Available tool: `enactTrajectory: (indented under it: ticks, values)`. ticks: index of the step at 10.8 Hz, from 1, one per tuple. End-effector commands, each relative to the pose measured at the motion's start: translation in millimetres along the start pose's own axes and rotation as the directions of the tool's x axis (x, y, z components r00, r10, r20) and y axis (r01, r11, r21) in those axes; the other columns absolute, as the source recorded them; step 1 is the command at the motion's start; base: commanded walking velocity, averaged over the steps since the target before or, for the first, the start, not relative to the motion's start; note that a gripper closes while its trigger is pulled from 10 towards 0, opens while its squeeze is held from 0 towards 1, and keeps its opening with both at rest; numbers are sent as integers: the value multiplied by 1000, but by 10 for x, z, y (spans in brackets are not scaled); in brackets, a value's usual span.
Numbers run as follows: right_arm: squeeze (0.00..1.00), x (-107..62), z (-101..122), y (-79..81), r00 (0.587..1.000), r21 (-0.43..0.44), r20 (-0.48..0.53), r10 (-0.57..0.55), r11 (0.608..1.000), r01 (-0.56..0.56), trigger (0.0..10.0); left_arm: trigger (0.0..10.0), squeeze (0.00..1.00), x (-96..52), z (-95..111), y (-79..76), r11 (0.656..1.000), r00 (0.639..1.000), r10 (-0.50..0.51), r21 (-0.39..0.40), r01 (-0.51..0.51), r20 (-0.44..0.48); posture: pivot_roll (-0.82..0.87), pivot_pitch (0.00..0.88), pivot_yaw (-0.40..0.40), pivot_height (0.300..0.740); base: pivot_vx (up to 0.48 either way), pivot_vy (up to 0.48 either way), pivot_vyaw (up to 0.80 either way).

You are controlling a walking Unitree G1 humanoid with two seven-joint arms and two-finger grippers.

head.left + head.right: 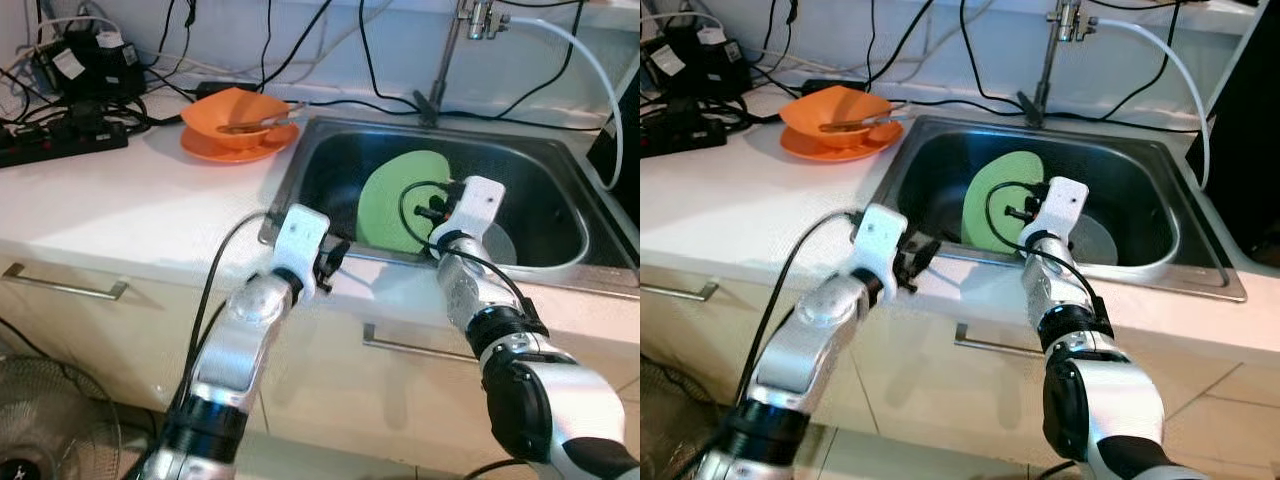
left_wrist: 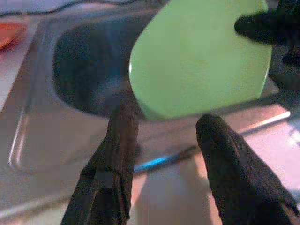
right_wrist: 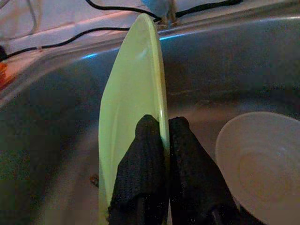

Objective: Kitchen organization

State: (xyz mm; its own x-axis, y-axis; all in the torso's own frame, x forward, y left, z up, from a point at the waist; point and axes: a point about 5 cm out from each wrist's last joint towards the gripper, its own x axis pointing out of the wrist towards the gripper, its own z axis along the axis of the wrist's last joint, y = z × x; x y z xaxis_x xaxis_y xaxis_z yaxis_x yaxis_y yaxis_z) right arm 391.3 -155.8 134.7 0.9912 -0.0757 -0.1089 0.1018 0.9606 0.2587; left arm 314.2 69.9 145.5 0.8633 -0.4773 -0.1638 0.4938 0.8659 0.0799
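A light green plate (image 1: 395, 200) stands on edge inside the steel sink (image 1: 560, 165). My right gripper (image 3: 163, 140) is shut on the plate's rim (image 3: 140, 70), one finger on each face, reaching in over the sink's front edge. My left gripper (image 2: 164, 136) is open, hovering at the sink's front left corner and pointing toward the green plate (image 2: 197, 61) without touching it. An orange bowl (image 1: 236, 117) holding a utensil sits on an orange plate (image 1: 215, 147) on the counter left of the sink.
A white dish (image 3: 262, 164) lies on the sink bottom beside the green plate. The tap (image 1: 470, 25) stands behind the sink with a white hose. A power strip (image 1: 60, 145) and black cables crowd the counter's back left. Drawer handles (image 1: 65, 288) run below.
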Motion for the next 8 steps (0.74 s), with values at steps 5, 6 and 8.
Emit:
enactTrajectory:
  ticks: [5,6,8]
  values:
    - [384,-10,-52,39,1000,-5,-9,25,1000,-26,10000,10000,0,-10,-38,-11,1000,999,4,-7,-4,-32,234,0,-21,740,0,0,0]
    - [592,-12,-55,42,1000,-1,-8,26,1000,-26,10000,10000,0,-14,-60,0,1000,999,9,2,-9,-40,234,0,-20,740,0,0,0]
    - [561,-16,-67,49,1000,-7,-9,28,1000,-29,10000,10000,0,-16,-52,1,1000,1000,2,-12,-2,-23,233,0,-17,740,0,0,0]
